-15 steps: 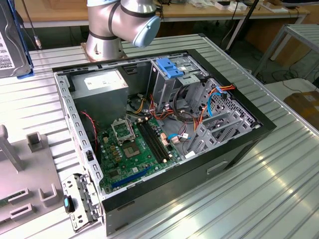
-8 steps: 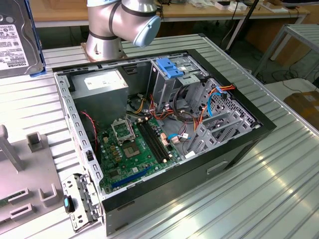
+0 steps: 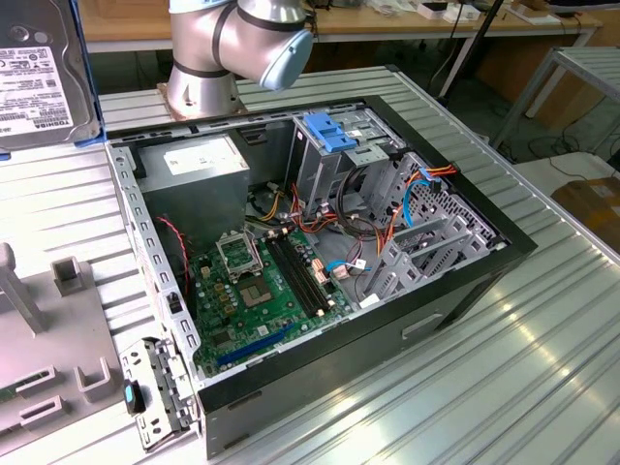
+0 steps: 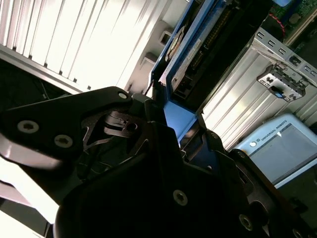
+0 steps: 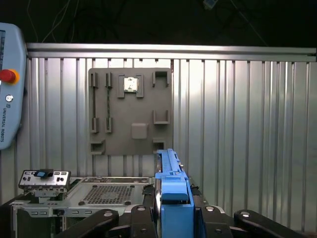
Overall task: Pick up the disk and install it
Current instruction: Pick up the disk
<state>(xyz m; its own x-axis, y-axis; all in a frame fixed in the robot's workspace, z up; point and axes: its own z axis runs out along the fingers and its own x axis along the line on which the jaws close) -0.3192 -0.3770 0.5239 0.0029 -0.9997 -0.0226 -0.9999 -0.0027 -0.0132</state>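
The ribbed silver metal worktop [image 3: 542,368] carries an open black computer case [image 3: 426,325]. The flat grey-metal disk [image 3: 39,73] has a white barcode label and blue plastic rails [image 5: 173,198]. It hangs off the case at the exterior view's upper left, clamped edgewise in the black tool [image 5: 173,223].
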